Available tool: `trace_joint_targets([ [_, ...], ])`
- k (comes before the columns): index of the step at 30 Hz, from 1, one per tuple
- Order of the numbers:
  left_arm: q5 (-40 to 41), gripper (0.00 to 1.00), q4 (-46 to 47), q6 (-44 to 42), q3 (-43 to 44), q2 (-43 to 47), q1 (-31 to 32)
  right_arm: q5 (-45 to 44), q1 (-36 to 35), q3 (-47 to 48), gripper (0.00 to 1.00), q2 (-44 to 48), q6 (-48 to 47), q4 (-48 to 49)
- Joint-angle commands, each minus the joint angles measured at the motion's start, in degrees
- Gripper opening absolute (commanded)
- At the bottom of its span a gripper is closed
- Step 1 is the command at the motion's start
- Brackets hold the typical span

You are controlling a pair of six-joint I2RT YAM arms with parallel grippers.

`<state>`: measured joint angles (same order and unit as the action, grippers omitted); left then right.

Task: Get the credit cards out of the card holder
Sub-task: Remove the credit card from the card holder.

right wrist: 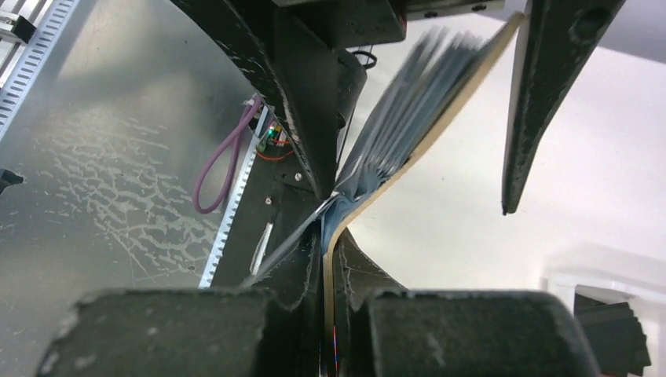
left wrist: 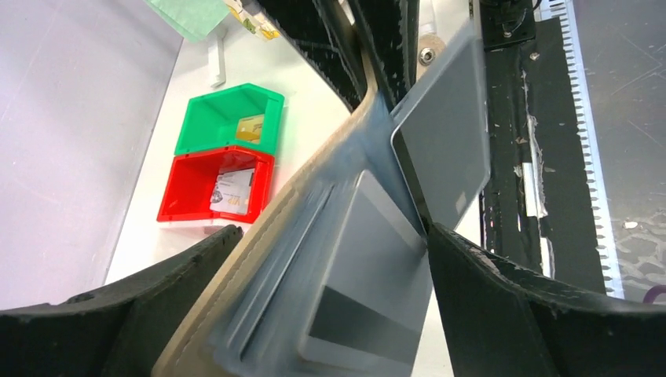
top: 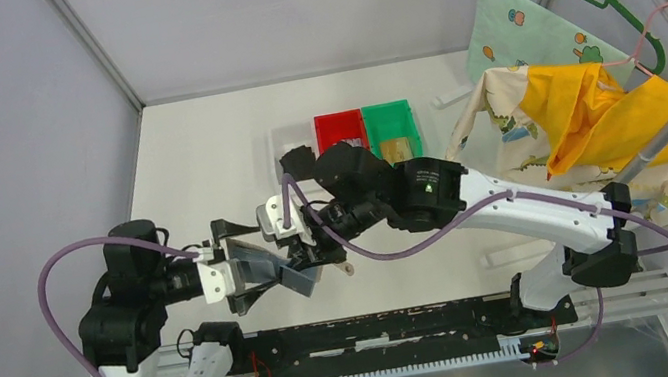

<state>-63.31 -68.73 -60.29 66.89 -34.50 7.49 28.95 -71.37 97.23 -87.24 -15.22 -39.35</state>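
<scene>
The beige card holder hangs in the air between both arms, its clear sleeves fanned out. My right gripper is shut on the holder's beige cover. My left gripper stands open, one finger on each side of the holder. Its right finger touches the sleeves' edge. A silvery-grey credit card sits in a sleeve. A second grey card sticks out above it. A gold-tan card lies in the green bin.
The red bin, with a printed card inside, stands beside the green one, and a white bin is to their left. Hangers with yellow and patterned cloth fill the right side. A black rail runs along the near edge.
</scene>
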Motion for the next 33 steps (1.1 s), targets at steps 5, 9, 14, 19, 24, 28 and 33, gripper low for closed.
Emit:
trace_joint_targets([
  [5, -0.4, 0.74, -4.6, -5.2, 3.0, -3.7, -0.1, -1.3, -0.5, -2.2, 0.00, 4.1, -0.3, 8.8],
  [9, -0.1, 0.52, -9.9, -9.0, 4.2, -5.4, -0.1, -4.3, -0.5, -5.4, 0.00, 6.5, -0.3, 11.9],
  [14, 0.5, 0.41, -10.8, -8.9, 4.4, -5.3, -0.1, -9.4, 0.0, -9.9, 0.00, 10.0, 1.0, 17.3],
  [19, 2.0, 0.24, -8.2, -5.5, 3.7, -5.3, -0.1, -12.9, 1.5, -17.1, 0.36, 13.9, 4.2, 24.2],
  [24, 4.8, 0.05, -0.3, 3.8, 2.8, -5.3, -0.1, -11.8, 4.4, -22.1, 0.66, 16.3, 7.8, 29.1],
  [28, 8.0, 0.03, 3.1, 8.2, 2.3, -6.1, -0.1, -14.2, 7.9, -23.6, 0.83, 18.0, 10.5, 30.0],
  [33, 12.2, 0.03, 4.4, 14.2, 1.6, -9.5, -0.1, -11.6, 14.1, -25.4, 0.98, 19.7, 17.7, 36.2],
])
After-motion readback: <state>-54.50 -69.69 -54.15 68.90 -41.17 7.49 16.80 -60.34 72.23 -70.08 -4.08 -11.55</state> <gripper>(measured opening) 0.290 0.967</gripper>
